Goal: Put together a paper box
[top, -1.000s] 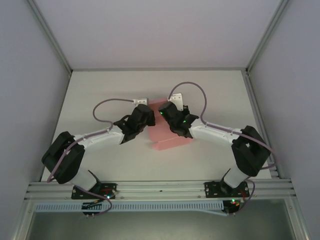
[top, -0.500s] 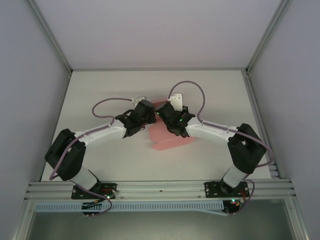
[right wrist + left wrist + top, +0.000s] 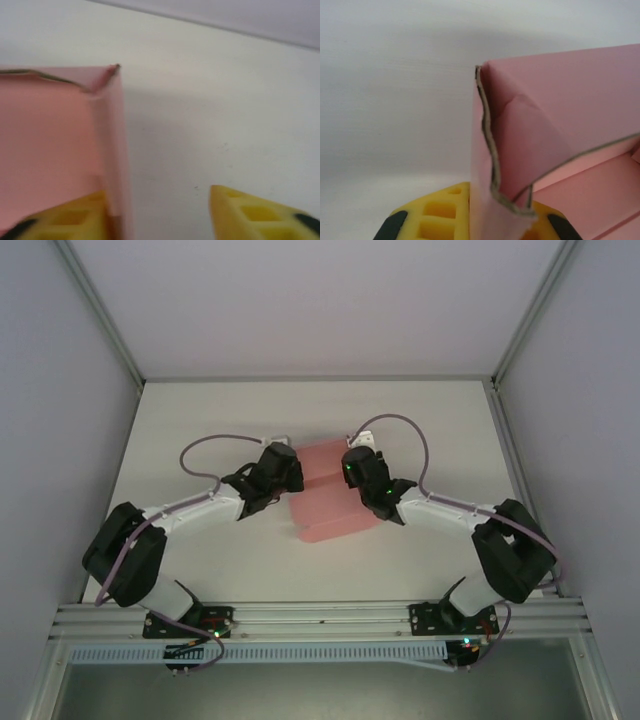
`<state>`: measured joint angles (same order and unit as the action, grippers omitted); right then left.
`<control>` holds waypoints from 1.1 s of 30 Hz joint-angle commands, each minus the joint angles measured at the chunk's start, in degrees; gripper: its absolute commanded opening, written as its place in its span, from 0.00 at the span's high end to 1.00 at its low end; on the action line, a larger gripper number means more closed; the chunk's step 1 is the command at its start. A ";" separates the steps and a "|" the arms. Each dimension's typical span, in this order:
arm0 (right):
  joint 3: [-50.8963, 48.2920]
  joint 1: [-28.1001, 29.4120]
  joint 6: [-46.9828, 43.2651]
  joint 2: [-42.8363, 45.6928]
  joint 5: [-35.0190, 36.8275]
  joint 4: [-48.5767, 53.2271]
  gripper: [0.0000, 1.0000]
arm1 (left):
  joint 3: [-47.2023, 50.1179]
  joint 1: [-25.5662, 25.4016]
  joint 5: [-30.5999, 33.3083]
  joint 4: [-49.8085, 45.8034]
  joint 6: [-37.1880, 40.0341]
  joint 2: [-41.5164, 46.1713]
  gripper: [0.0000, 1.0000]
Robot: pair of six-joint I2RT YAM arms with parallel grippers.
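The paper box (image 3: 325,490) is plain pink all over, no print, with a thin grey-brown line along its cut edge (image 3: 487,145). The table (image 3: 200,420) beneath it is matt white. The left gripper (image 3: 290,470) and right gripper (image 3: 352,465) are black, and their finger pads (image 3: 440,217) are bright yellow with black edging. A green light (image 3: 347,468) glows at the box's two o'clock. The left arm (image 3: 190,515) and right arm (image 3: 440,508) are white along the forearm and black at the joints. A lilac cable (image 3: 205,450) loops off each arm. At six o'clock lies a silver rail (image 3: 320,620). The walls (image 3: 60,390) are pale grey-lilac.
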<state>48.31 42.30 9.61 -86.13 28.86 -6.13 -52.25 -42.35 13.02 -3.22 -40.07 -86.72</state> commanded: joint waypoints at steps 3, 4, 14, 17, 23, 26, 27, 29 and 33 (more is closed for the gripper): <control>0.76 -1.64 -1.91 3.12 -15.59 2.86 0.25 | -3.66 1.11 2.10 -2.83 2.56 -0.70 1.00; 0.98 -1.54 -0.92 3.82 -17.89 3.21 0.22 | -4.05 1.13 2.19 -3.25 2.72 -0.98 1.00; -5.10 -1.60 6.35 18.37 -24.70 -0.88 0.00 | -6.56 1.74 -0.45 -4.54 9.48 -3.84 1.00; -5.66 -1.76 9.67 23.64 -19.88 3.71 0.00 | -6.53 1.80 -3.75 -3.50 13.23 -3.41 1.00; -7.72 -2.21 13.20 33.11 -13.65 12.84 0.00 | -13.39 2.49 -21.28 -11.98 41.66 -6.42 1.00; -8.24 -2.90 17.31 37.17 -9.25 21.45 0.00 | -18.33 2.45 -21.14 -21.53 55.97 -7.21 1.00; -8.46 -3.30 18.48 38.56 -8.44 24.49 0.00 | -19.77 2.32 -21.54 -24.74 59.89 -7.04 1.00; -9.35 -3.89 20.45 41.65 -7.24 29.49 0.00 | -22.57 1.54 -21.13 -30.73 68.69 -6.46 1.00; -12.70 -4.85 23.05 48.41 -6.47 33.73 0.00 | -28.31 -0.11 -12.07 -36.93 79.61 -8.33 1.00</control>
<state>37.54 38.09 28.47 -41.23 19.07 20.12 -76.36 -41.58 -3.14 -30.89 24.36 -93.80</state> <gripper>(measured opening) 0.997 0.064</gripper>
